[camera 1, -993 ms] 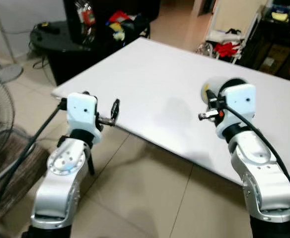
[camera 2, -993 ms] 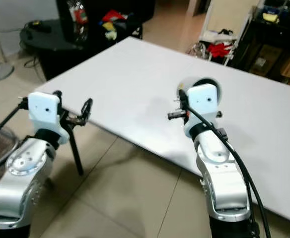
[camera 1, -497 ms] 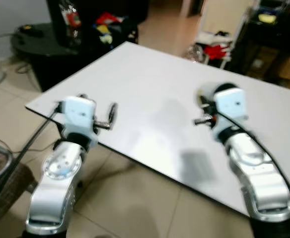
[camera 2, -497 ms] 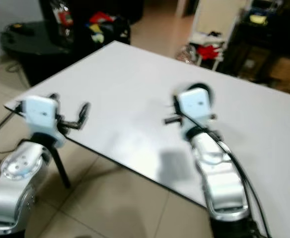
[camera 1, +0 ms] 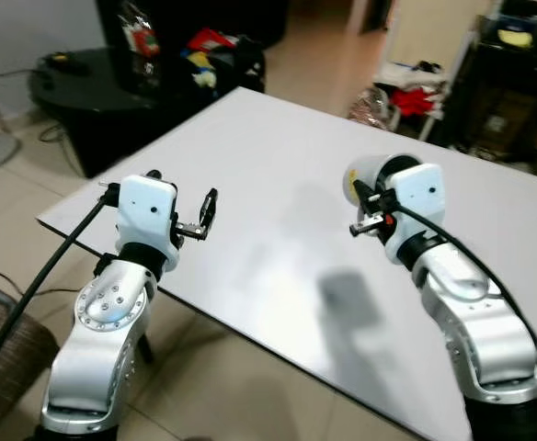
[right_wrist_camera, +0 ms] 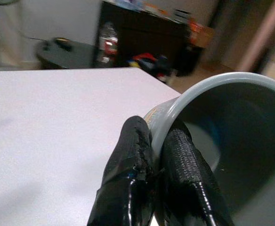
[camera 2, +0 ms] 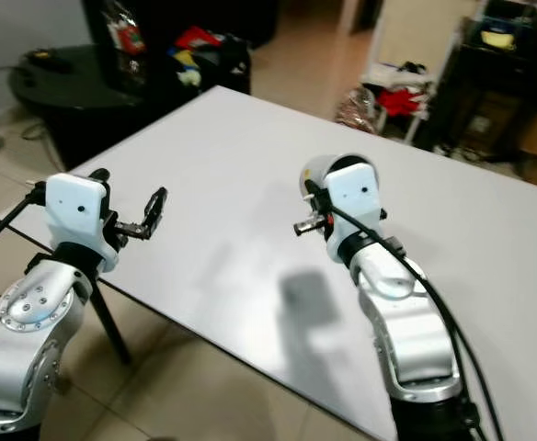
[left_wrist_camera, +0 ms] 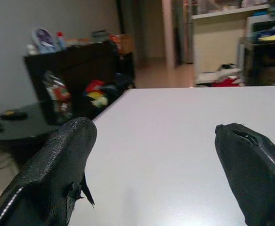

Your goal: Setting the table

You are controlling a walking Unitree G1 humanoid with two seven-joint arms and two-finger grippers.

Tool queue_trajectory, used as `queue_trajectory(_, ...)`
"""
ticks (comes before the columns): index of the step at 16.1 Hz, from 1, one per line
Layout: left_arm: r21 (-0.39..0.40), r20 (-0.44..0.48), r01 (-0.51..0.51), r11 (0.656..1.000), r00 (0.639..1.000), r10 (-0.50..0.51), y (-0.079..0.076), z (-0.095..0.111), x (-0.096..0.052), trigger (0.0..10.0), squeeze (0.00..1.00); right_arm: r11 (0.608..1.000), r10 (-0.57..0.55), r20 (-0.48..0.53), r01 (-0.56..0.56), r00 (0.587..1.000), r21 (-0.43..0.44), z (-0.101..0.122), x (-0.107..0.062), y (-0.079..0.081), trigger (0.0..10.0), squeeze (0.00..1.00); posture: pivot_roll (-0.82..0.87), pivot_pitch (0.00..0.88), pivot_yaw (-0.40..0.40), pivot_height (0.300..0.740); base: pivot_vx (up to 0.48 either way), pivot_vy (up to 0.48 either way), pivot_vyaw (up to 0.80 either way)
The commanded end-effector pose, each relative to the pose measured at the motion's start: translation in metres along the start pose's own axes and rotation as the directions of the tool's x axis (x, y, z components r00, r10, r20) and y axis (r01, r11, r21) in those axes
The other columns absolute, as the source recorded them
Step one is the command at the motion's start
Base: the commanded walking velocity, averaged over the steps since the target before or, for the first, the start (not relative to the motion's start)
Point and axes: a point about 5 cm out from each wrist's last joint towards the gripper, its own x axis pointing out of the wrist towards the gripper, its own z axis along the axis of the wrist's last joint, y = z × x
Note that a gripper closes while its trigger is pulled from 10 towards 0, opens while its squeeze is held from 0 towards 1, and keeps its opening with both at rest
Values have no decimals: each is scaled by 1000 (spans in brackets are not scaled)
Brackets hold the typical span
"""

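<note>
carrying a grey bowl (right_wrist_camera: 222, 141) pinched by its rim in my right gripper (right_wrist_camera: 161, 160), one finger outside the wall and one inside, i hold it above the white table (camera 1: 268, 156), right of centre. compared with a second ago the table's near-left corner has slid under my left arm, so i have stepped closer; the bowl sits the same in my grip. that puts me within reach of the surface, so setting it down looks like the next step. my left gripper (camera 1: 206, 209) hovers over the near-left edge with its fingers spread apart, holding nothing. the bowl is well apart from it, to its right.
</note>
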Motion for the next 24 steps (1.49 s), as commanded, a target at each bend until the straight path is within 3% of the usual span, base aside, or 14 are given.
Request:
queue_trajectory(1,13,1,-14,1000,1000,14,6,2,2,10000,0,997,82,14,-82,997,-6,7,6,10,10000,0,136,0,-38,740,349,0,0)
queue_trajectory(6,32,9,-4,999,1000,3,6,5,7,10000,0,992,111,-57,-114,992,-60,1,23,-1,10000,0,154,0,-46,740,340,0,0)
queue_trajectory(8,38,9,-1,999,1000,0,7,5,7,10000,0,983,153,-71,-159,986,-87,2,28,-2,10000,0,156,0,-48,740,336,0,0)
queue_trajectory(10,48,11,14,999,1000,-15,8,7,10,10000,0,955,264,-112,-276,958,-106,2,35,-3,10000,0,152,0,-41,740,330,0,0)
queue_trajectory(12,75,0,62,995,998,-62,7,8,12,10000,0,919,343,-149,-364,927,-150,4,42,-8,10000,0,146,0,-32,740,135,0,0)
queue_trajectory(14,147,-39,127,981,992,-123,10,6,15,10000,0,855,437,-241,-483,866,-186,2,53,-16,10000,0,151,0,-33,740,0,0,0)
queue_trajectory(16,164,-70,193,967,980,-184,13,7,13,10000,0,812,477,-303,-545,825,-208,-2,60,-19,10000,0,154,0,-34,740,0,0,0)
queue_trajectory(18,189,-155,360,914,930,-334,12,0,8,10000,0,717,547,-385,-653,743,-242,-6,69,-18,10000,0,159,0,-27,740,0,0,0)
queue_trajectory(19,190,-193,420,888,902,-385,10,-4,5,10000,0,688,558,-415,-680,719,-253,-8,73,-19,10000,0,159,0,-27,740,0,0,0)
queue_trajectory(21,175,-233,499,848,858,-457,5,-8,2,10000,0,657,565,-452,-708,690,-261,-10,82,-20,10000,0,159,0,-26,740,0,0,0)
queue_trajectory(22,169,-238,521,837,845,-478,4,-8,1,10000,0,649,574,-461,-719,677,-249,-10,85,-19,10000,0,160,0,-26,740,0,0,0)
queue_trajectory(24,153,-247,543,826,830,-500,3,-8,-2,10000,0,597,601,-503,-767,621,-233,-16,91,-11,10000,0,175,0,-36,740,0,0,0)
